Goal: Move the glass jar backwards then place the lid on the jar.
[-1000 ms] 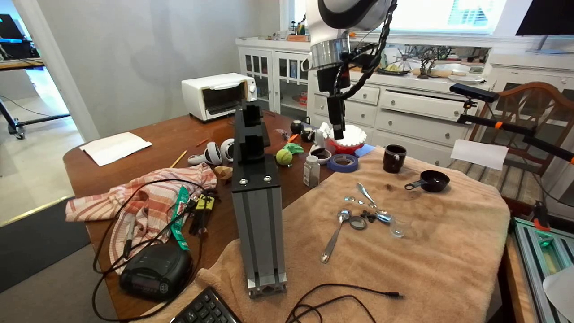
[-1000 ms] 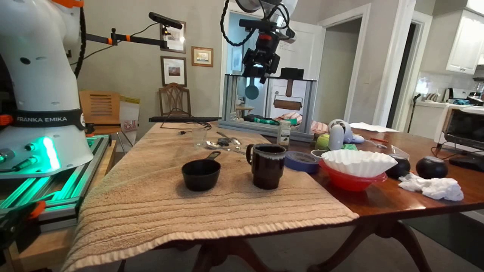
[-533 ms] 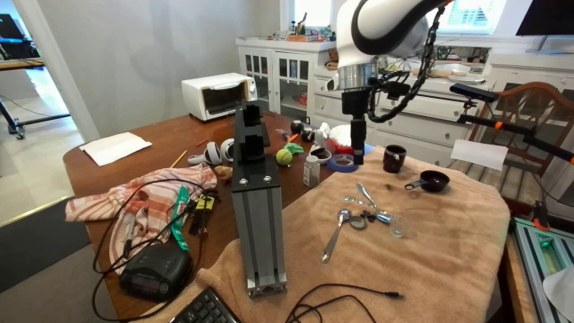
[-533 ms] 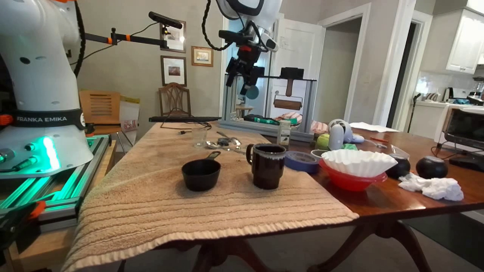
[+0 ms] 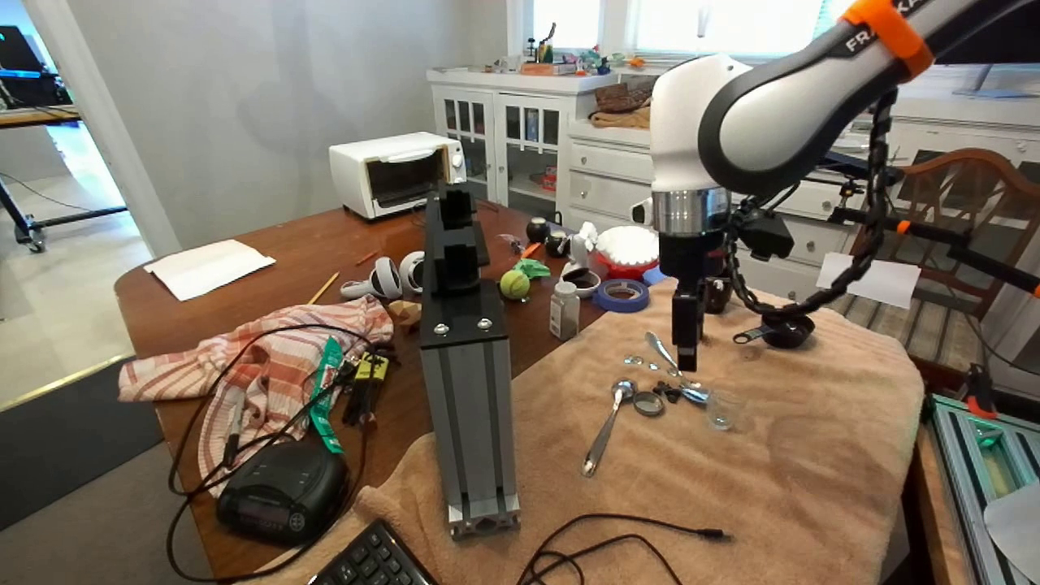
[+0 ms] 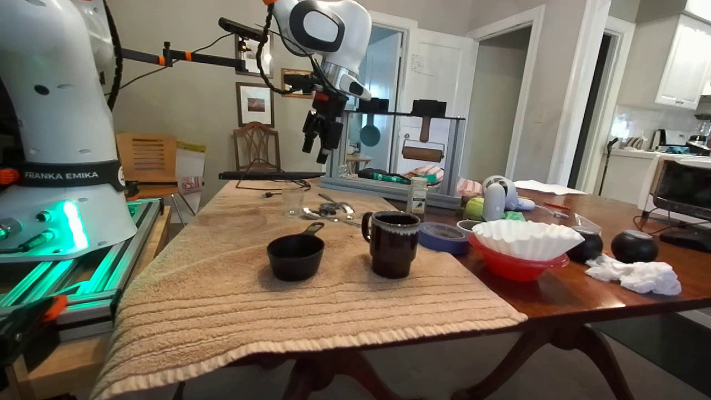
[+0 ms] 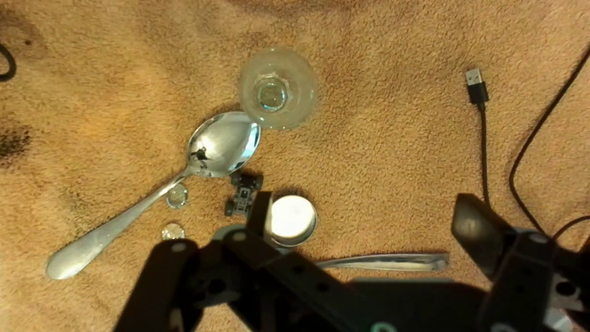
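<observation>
The small clear glass jar (image 5: 721,411) stands upright on the tan towel; it also shows in an exterior view (image 6: 293,203) and at the top of the wrist view (image 7: 299,90). The round metal lid (image 5: 648,404) lies on the towel apart from the jar; in the wrist view the lid (image 7: 293,217) is beside the left finger, which covers its left edge. My gripper (image 5: 687,361) is open and empty, pointing down above the towel, well over the jar and lid. Its spread fingers show in an exterior view (image 6: 315,153) and in the wrist view (image 7: 366,214).
Two spoons lie close by: one spoon (image 7: 223,145) touches or nearly touches the jar, another spoon (image 5: 605,435) lies by the lid. A small dark toy car (image 7: 243,193) and glass beads (image 7: 177,196) are near. A dark mug (image 6: 391,244) and black measuring cup (image 6: 295,255) stand on the towel.
My open gripper has come down and moved over the towel toward the lid and jar. The jar, lid and other objects have not moved.
</observation>
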You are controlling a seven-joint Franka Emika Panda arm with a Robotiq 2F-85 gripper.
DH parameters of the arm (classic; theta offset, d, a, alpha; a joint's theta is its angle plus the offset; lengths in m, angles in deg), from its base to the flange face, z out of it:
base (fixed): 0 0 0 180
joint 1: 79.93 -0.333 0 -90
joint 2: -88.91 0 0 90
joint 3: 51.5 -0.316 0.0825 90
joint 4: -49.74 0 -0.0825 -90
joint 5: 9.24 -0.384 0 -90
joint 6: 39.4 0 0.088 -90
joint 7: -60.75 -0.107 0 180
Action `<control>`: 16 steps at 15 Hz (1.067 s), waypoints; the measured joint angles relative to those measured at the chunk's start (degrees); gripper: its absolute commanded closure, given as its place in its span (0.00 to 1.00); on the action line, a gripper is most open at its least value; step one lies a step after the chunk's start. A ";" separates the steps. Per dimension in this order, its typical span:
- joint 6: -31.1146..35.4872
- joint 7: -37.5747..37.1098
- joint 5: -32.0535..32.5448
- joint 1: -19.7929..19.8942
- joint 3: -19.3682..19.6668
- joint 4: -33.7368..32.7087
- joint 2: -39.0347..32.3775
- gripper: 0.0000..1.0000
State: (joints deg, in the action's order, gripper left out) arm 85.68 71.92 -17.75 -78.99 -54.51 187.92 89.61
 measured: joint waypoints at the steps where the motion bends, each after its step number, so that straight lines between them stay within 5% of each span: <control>1: 0.97 -2.57 1.23 -0.85 -0.39 0.62 -0.11 0.00; 7: 1.85 -17.72 13.20 -2.86 -0.99 0.82 -2.20 0.00; 16: 1.85 -17.45 13.69 -4.15 -1.06 -6.27 -11.89 0.00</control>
State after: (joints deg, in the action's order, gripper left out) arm 87.53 54.47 -4.06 -83.14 -55.57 181.65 77.72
